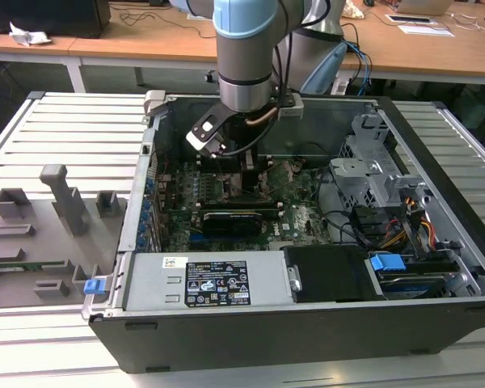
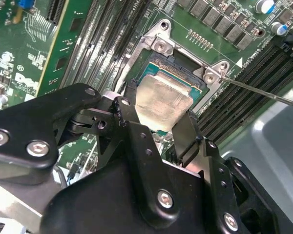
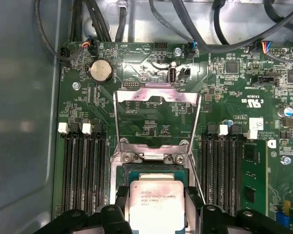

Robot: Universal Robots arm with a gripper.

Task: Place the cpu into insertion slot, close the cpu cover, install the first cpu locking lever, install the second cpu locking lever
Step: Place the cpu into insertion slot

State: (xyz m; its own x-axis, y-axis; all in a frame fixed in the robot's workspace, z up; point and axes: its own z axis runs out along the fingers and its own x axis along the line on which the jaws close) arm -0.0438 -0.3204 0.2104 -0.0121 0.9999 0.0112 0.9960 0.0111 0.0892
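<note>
I saw memory slots (image 3: 83, 170) crowding two sides of the insertion slot (image 3: 156, 167), cpu cover (image 3: 156, 95) standing open off it, cpu (image 3: 155, 204) right over it.

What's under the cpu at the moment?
The insertion slot: a strip of its dark bed and silver rim show past the edge of the cpu, held by the gripper. The contacts straight beneath are covered, so seating cannot be judged.

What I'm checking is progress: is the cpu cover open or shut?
Open. In the first wrist view the cpu cover lies swung back off the insertion slot, leaving the cpu uncovered.
</note>
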